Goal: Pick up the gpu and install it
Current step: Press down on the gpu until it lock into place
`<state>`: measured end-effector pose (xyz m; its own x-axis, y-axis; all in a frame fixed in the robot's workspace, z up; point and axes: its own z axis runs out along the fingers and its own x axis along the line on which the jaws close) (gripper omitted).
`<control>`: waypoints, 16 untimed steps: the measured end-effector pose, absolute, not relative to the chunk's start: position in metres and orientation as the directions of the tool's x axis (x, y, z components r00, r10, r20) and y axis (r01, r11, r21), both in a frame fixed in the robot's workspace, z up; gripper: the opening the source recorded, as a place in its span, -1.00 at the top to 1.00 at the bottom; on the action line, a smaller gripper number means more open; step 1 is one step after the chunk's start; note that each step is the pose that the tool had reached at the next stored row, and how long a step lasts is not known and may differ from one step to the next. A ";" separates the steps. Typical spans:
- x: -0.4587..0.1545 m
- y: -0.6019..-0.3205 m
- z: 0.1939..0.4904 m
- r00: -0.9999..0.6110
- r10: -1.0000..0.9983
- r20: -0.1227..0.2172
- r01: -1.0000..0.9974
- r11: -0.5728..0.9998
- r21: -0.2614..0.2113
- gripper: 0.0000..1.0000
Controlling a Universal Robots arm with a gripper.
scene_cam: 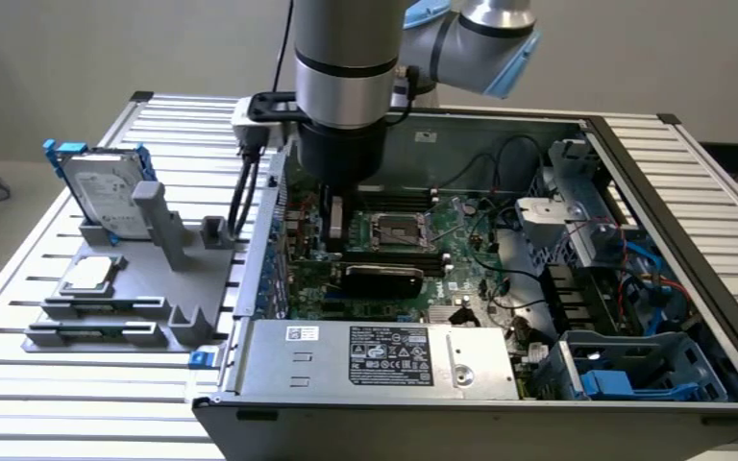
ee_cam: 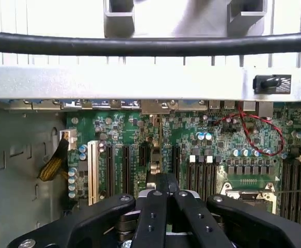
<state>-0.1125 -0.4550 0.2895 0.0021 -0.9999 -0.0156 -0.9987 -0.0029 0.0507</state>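
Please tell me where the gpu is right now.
In the exterior view, the gpu stands on the motherboard inside the open computer case, between the processor socket and the silver power supply, towards the exterior view's left.

Matt black pincer (ee_cam: pixel 165 199), likely plastic; brushed metal case rim (ee_cam: pixel 114 82).

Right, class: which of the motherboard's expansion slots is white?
The long slot nearest the yellow cable; the other slots alongside it are black.
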 end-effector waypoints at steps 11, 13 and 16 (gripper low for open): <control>-0.115 -0.455 0.289 0.002 -0.999 0.043 -0.992 0.004 0.129 0.79; -0.116 -0.455 0.289 0.002 -0.998 0.059 -0.990 0.006 0.141 0.79; -0.116 -0.455 0.290 0.003 -0.998 0.063 -0.987 0.007 0.161 0.79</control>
<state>-0.1160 -0.4549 0.2896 0.0033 -0.9980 0.0635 -0.9870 0.0069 0.1607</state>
